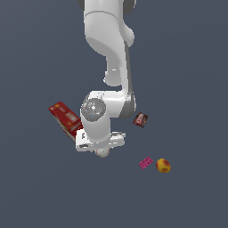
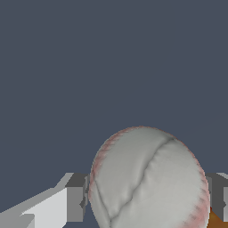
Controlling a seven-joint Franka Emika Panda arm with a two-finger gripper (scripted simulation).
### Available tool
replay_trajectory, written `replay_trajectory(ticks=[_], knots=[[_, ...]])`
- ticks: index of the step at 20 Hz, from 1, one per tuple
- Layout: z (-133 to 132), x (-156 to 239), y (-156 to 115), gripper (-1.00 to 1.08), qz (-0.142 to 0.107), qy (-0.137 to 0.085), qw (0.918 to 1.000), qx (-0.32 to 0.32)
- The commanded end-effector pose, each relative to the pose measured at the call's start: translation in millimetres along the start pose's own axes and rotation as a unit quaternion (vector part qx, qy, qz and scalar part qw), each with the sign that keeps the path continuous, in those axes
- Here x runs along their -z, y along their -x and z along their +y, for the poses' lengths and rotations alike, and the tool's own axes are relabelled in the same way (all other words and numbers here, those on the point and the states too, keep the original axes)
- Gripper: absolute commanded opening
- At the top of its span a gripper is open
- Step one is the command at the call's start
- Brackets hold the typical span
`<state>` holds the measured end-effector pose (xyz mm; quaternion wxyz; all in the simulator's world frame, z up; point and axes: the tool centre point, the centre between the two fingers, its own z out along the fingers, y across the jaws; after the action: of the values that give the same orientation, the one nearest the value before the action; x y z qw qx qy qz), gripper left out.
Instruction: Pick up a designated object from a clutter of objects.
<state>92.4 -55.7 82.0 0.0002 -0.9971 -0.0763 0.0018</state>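
Observation:
The white baseball (image 2: 147, 178) with faint red stitching fills the space between my two fingers in the wrist view. The left finger (image 2: 75, 198) and the right finger (image 2: 219, 196) press against its two sides. My gripper (image 2: 147, 200) is shut on the ball. In the exterior view the ball (image 1: 103, 153) peeks out just under the white hand, and the gripper (image 1: 102, 150) is low over the floor. The rest of the clutter lies around it: a red-yellow cracker box (image 1: 65, 116), an orange-yellow fruit (image 1: 163, 165), a tiny pink block (image 1: 145, 162) and a small dark square card (image 1: 140, 119).
The cracker box lies close to the hand on the exterior view's left, partly hidden by the arm. The card, the pink block and the fruit lie apart on the exterior view's right. The arm (image 1: 109, 53) rises over the middle of the scene.

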Motion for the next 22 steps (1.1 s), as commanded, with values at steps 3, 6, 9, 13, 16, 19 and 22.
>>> replay_trajectory(ticks=[3, 6, 9, 13, 16, 19, 22], knots=[[0.5, 34.5, 6.9, -1.00, 0.002, 0.000, 1.0000, 0.000], [0.6, 63.7, 13.7, -1.00, 0.002, 0.000, 1.0000, 0.000], [0.8, 97.4, 21.4, -1.00, 0.002, 0.000, 1.0000, 0.000], [0.8, 146.4, 32.3, -1.00, 0.002, 0.000, 1.0000, 0.000], [1.1, 182.8, 40.1, -1.00, 0.002, 0.000, 1.0000, 0.000], [1.5, 217.0, 47.2, -1.00, 0.002, 0.000, 1.0000, 0.000], [1.9, 247.9, 53.3, -1.00, 0.002, 0.000, 1.0000, 0.000]])
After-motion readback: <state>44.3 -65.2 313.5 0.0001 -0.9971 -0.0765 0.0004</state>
